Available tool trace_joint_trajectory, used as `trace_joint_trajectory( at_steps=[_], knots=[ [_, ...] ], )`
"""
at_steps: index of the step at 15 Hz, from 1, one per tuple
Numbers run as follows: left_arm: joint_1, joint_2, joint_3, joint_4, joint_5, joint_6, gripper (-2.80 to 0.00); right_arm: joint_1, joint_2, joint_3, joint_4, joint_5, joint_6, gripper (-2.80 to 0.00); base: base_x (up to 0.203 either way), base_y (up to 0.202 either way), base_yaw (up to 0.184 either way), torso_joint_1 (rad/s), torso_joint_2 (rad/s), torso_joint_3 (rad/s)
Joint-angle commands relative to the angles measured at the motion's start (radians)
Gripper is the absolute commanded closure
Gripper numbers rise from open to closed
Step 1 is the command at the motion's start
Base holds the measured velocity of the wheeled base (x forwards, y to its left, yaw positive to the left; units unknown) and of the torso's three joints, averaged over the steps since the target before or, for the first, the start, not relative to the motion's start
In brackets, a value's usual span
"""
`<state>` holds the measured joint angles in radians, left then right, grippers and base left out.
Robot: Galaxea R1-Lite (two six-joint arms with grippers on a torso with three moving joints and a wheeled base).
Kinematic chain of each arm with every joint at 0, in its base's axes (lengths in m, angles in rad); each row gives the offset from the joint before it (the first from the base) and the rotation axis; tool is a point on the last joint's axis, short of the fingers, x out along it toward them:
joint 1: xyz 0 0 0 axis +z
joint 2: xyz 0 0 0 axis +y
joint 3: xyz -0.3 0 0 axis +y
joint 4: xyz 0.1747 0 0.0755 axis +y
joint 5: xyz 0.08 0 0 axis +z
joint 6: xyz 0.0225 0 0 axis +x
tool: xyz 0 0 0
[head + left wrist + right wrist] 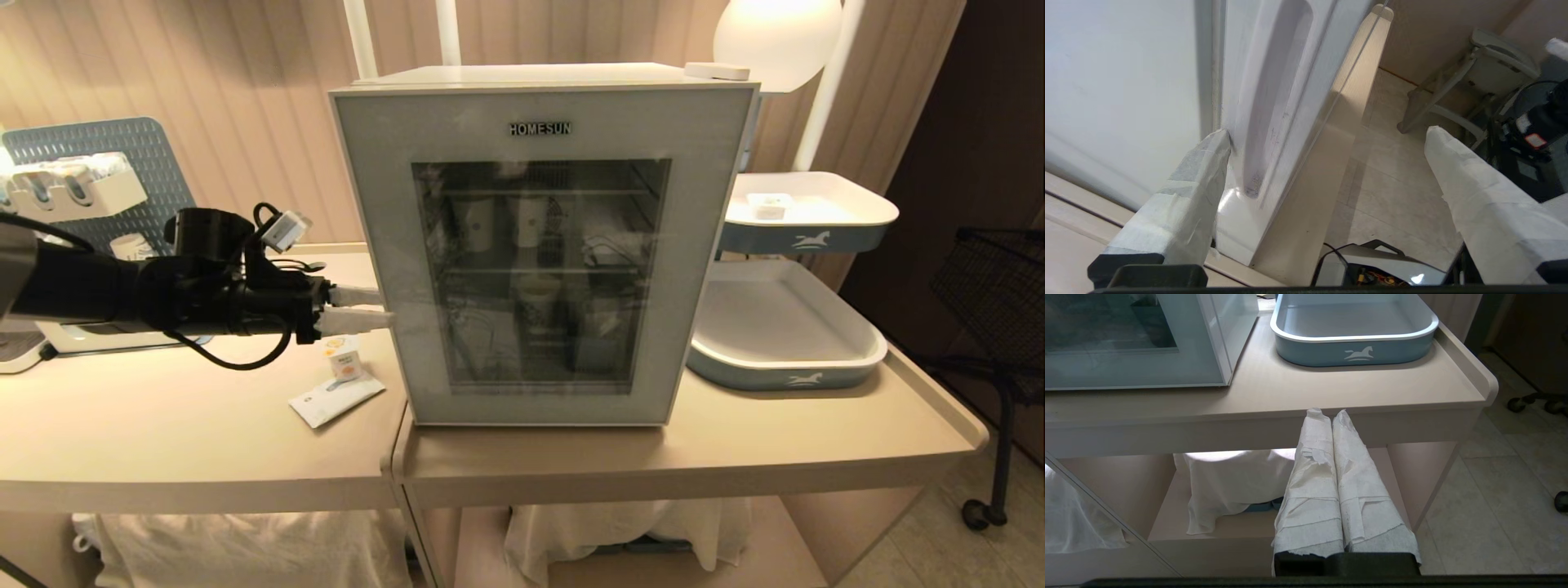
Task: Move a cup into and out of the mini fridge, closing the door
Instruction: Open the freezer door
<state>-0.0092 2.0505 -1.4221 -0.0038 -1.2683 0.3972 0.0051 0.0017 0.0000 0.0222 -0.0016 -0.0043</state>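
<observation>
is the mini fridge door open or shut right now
Shut. In the head view the door sits flush against the mini fridge, no gap visible. The open left gripper is at its left edge.

Beige panelled wall (245,73), pale tables (196,425), tiled floor (1502,490), glowing lamp (775,33).

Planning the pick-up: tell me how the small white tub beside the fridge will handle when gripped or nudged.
The small white yogurt-style tub with an orange mark looks light, so a nudge would probably slide it across the smooth beige tabletop. It stands upright, about as tall as wide, though a high push might tip it. Its thin walls likely dent under a firm squeeze.
</observation>
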Motion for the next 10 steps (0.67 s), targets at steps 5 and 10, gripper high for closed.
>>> trace_joint_trajectory(
  at_steps=[5, 10],
  knots=[
    [-0.007, -0.003, 0.09, -0.122, 0.131, 0.004, -2.8, 0.001, 0.0, 0.0, 0.001, 0.0, 0.0, 0.0, 0.0, 0.0, 0.0, 0.0, 0.0, 0.0],
    [-0.008, -0.056, 0.153, -0.136, 0.053, -0.066, -2.8, 0.001, 0.0, 0.0, 0.001, 0.0, 0.0, 0.0, 0.0, 0.0, 0.0, 0.0, 0.0, 0.0]
  ],
)
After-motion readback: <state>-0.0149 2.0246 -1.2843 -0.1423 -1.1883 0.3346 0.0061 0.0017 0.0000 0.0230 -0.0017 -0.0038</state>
